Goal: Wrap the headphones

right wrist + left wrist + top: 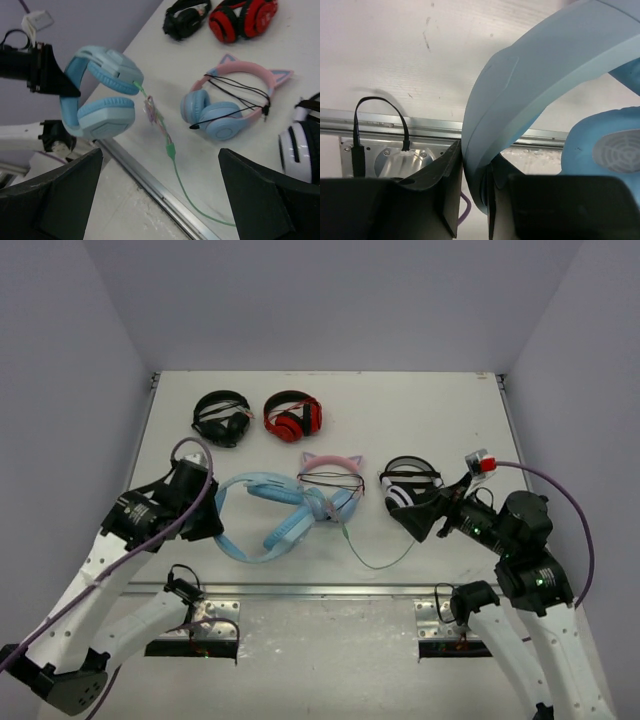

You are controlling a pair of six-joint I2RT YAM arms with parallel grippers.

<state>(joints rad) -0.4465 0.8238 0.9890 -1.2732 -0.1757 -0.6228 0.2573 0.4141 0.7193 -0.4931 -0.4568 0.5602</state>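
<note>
The light-blue headphones (268, 518) are at the table's front left, and my left gripper (221, 531) is shut on their wide headband (530, 75). In the left wrist view the band is pinched between both fingers (447, 180), with one ear cup (612, 150) at the right. The right wrist view shows the headphones (100, 97) with one cup above the other. Their thin green cable (172, 150) trails across the table toward the front edge. My right gripper (420, 520) hovers open to the right of the cable (385, 560), with nothing between its jaws (160, 165).
Pink-and-blue cat-ear headphones (332, 480) lie to the right of the light-blue pair. White-and-black headphones (408, 483) lie just behind my right gripper. Black headphones (222, 418) and red ones (292, 415) lie at the back left. A metal rail (320, 590) runs along the front edge.
</note>
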